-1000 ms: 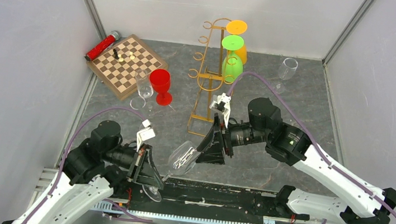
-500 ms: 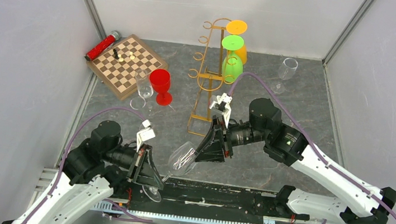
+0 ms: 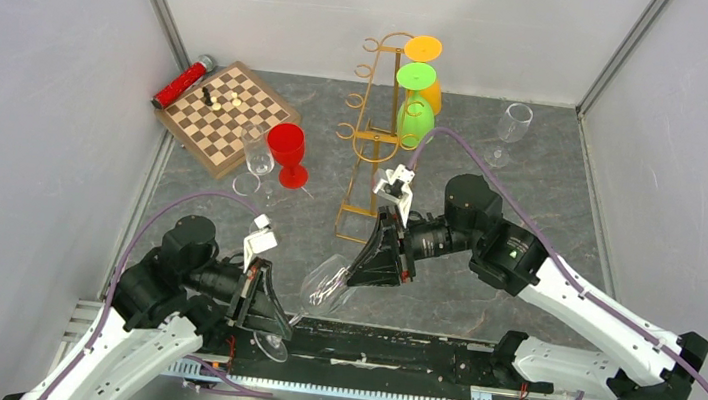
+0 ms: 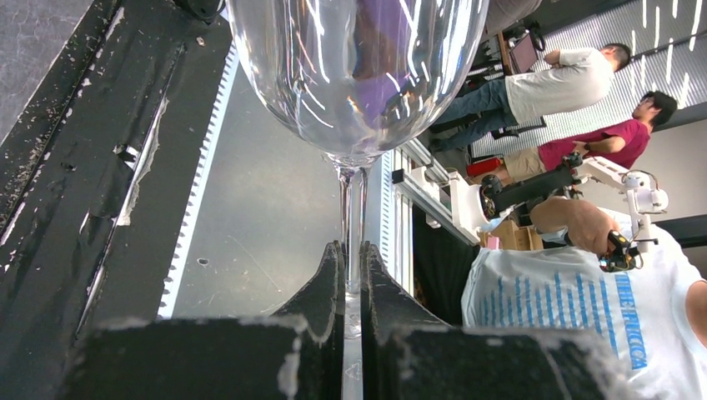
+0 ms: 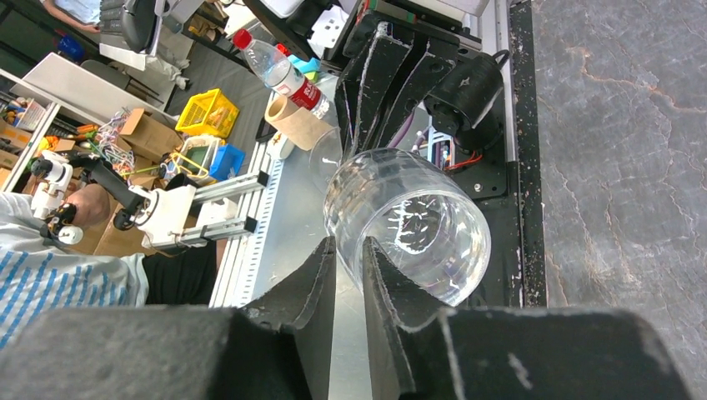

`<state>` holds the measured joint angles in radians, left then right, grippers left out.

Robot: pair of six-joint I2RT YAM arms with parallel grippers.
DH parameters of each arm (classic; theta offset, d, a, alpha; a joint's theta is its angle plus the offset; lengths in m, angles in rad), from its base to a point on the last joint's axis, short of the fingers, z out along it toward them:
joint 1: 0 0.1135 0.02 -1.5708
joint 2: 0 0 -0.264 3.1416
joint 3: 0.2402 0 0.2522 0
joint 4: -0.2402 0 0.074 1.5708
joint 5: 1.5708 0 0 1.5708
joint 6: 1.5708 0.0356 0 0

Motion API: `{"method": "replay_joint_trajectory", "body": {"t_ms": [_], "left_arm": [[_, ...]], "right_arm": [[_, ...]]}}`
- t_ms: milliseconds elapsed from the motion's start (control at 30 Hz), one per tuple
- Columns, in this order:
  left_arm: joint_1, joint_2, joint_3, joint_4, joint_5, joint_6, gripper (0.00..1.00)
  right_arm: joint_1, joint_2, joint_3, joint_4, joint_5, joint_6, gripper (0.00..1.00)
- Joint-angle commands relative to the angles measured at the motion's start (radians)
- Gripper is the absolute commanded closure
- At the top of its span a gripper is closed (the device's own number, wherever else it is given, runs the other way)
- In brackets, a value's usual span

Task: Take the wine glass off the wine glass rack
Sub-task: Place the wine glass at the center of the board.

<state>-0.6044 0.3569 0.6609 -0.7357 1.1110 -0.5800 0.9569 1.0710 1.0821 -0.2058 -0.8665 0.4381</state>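
Holding a clear wine glass by its stem, off the gold rack, the left gripper stays clenched while the right gripper closes on the bowl's rim, suggesting a handover next.

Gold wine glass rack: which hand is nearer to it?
Right. The right hand sits just in front of the wine glass rack's base; the left hand is farther away, at the table's near edge.

My left end effector is clamped tight; my right end effector reaches left, fingers narrowly apart.
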Motion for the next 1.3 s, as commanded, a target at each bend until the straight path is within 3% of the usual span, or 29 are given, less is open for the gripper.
{"method": "replay_joint_trajectory", "body": {"t_ms": [0, 233, 400, 733, 1033, 1267], "left_arm": [[0.002, -0.006, 0.032, 0.019, 0.004, 0.034, 0.98], [0.001, -0.005, 0.036, 0.019, -0.002, 0.036, 0.98], [0.001, 0.0, 0.035, 0.0, -0.021, 0.052, 0.97], [0.002, 0.029, 0.047, -0.001, -0.063, 0.066, 0.73], [0.001, 0.08, 0.064, -0.016, -0.125, 0.084, 0.69], [0.001, 0.116, 0.095, -0.033, -0.215, 0.104, 0.68]], "right_arm": [[0.002, -0.002, 0.001, 0.065, -0.058, 0.019, 0.81], [0.003, -0.003, -0.035, 0.125, -0.087, 0.056, 1.0], [0.005, -0.012, -0.048, 0.141, -0.096, 0.062, 1.0], [0.014, -0.033, -0.062, 0.141, -0.112, 0.044, 1.0], [0.014, -0.045, -0.041, 0.073, -0.105, -0.017, 1.0], [0.014, -0.047, -0.001, -0.098, -0.042, -0.14, 1.0]]}}
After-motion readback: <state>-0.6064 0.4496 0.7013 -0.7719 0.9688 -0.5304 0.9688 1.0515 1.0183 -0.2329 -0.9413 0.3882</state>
